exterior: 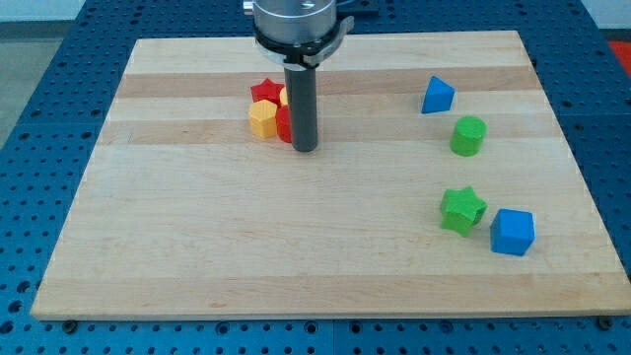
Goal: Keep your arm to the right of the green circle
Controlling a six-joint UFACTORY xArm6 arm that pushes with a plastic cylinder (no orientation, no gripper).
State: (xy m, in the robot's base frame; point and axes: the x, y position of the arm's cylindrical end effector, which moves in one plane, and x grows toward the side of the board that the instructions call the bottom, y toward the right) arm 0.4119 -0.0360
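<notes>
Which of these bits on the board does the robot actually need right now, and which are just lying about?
In the job:
green circle
my tip, well to the view's left of it, against the red and yellow cluster

Lying about:
blue triangle
green star
blue cube
red star
yellow blocks
red block

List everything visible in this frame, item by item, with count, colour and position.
wooden board: 1, light wood, fills most of the view
green circle: 1, green, view's right
green star: 1, green, lower right
blue cube: 1, blue, just right of the green star
blue triangular block: 1, blue, upper right
red star: 1, red, upper centre-left
yellow blocks: 2, yellow, one below the red star, one right of it
red block: 1, red, partly hidden behind the rod
my tip: 1, dark, beside the red and yellow cluster, far left of the green circle
</notes>
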